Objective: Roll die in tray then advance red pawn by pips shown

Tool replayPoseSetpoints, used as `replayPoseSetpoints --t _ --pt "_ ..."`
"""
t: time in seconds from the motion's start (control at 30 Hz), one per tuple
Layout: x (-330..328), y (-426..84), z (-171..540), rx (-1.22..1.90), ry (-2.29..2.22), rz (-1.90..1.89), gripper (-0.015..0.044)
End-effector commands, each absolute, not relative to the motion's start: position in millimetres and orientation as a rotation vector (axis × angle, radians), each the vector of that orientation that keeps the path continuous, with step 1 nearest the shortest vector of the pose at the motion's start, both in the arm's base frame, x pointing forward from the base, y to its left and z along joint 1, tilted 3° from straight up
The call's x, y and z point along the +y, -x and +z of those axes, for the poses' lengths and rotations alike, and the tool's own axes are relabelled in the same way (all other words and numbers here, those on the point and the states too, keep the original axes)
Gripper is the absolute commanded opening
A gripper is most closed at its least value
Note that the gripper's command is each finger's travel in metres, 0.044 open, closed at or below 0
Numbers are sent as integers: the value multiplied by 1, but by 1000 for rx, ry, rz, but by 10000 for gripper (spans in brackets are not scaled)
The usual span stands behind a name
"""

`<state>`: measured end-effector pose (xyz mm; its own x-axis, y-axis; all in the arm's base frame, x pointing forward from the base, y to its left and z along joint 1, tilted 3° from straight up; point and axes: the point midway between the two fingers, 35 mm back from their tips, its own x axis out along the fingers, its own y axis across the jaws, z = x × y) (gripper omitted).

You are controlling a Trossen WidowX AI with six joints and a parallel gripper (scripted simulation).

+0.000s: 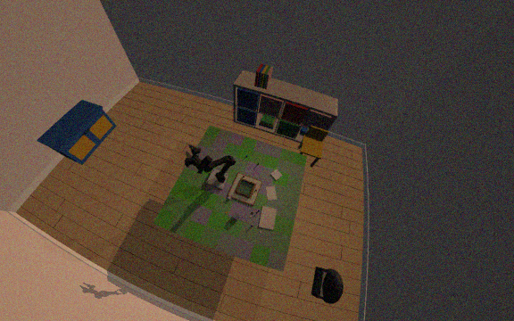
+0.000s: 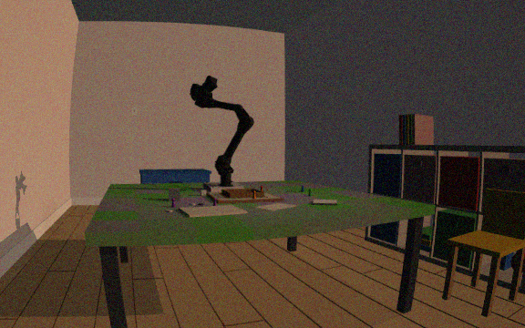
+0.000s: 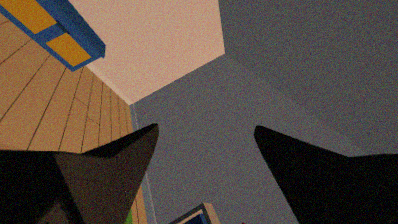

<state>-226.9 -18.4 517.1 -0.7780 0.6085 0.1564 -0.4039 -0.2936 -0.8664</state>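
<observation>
Exterior view, near to far. The tabletop (image 1: 259,255) (image 2: 262,231) carries, toward its near edge, a large pale card (image 1: 268,218) (image 2: 212,210) lying flat. Beyond it lies the game board (image 1: 239,198) (image 2: 272,199), with the brown-walled tray (image 1: 244,188) (image 2: 240,193) upon it. A small upright red piece (image 2: 262,188), probably the red pawn, shows at the tray's far right side. A small pale block (image 2: 203,192) sits just beside the board, near the arm's base plate (image 1: 212,183) (image 2: 210,187); it may be the die, but its identity and pips cannot be read. No die can be identified with certainty.

The hand (image 1: 187,156) (image 2: 204,88) (image 3: 207,129) is raised high, its fingers wide apart with nothing between them. In the top view it lies across the base from the board and tray. The possible die is well below it, toward the base. The next move, presumably fetching the die, therefore calls for a turn back toward the board and a long descent; the block's long axis, if any, cannot be told.
</observation>
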Motion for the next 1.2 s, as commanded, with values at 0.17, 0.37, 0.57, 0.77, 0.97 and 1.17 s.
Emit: replayPoseSetpoints --t 0.17,0.37,0.57,0.77,0.97,1.17 --pt "-78 243 505 -1544 90 2189 275" --pt "-163 242 475 -1839 -167 2315 275" --pt "-239 216 435 -2125 -427 2420 275" --pt "-304 167 379 -2447 -690 2509 275" --pt "-344 99 311 -2833 -910 2544 275" --pt "-349 23 240 -3306 -1024 2457 275"
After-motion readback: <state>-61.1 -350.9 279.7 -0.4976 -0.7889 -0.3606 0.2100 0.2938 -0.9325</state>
